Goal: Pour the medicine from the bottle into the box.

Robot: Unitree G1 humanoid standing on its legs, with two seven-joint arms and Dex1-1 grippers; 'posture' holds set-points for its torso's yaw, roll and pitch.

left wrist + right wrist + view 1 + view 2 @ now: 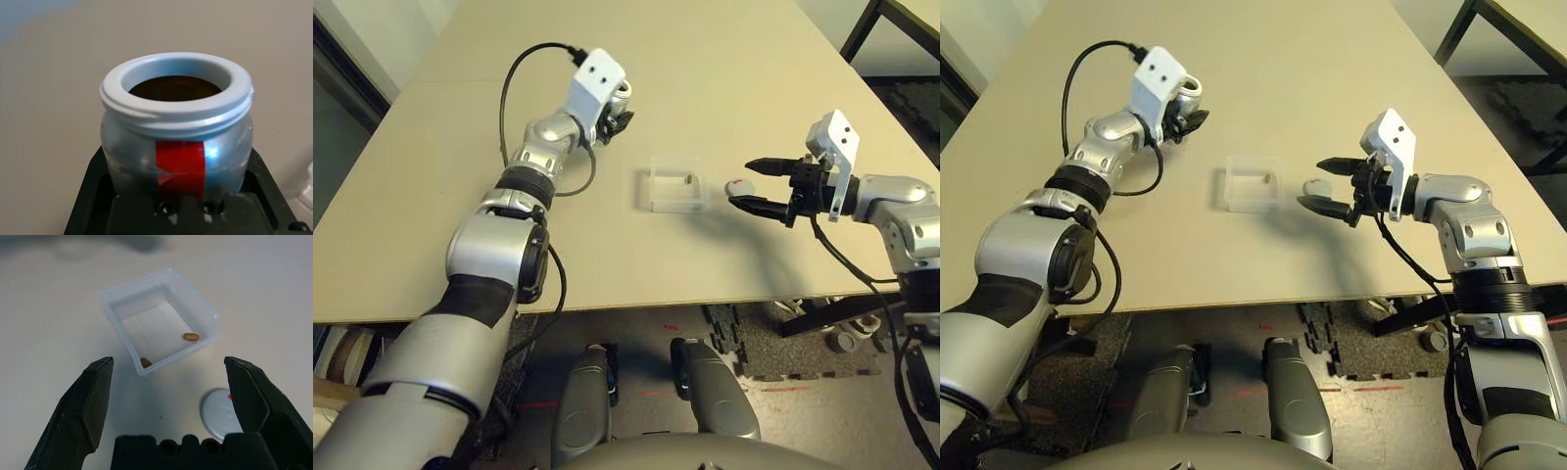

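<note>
In the eye views, the left jaws (619, 124) clench the silver bottle (623, 90) and the right jaws (744, 186) are spread; left wrist view, its mouth is dark; right wrist view, two brown pellets (191, 337) lie inside the clear box (161, 323) on the bench (54, 333).

Twin head views downward, sharing one table (607, 264)
</note>
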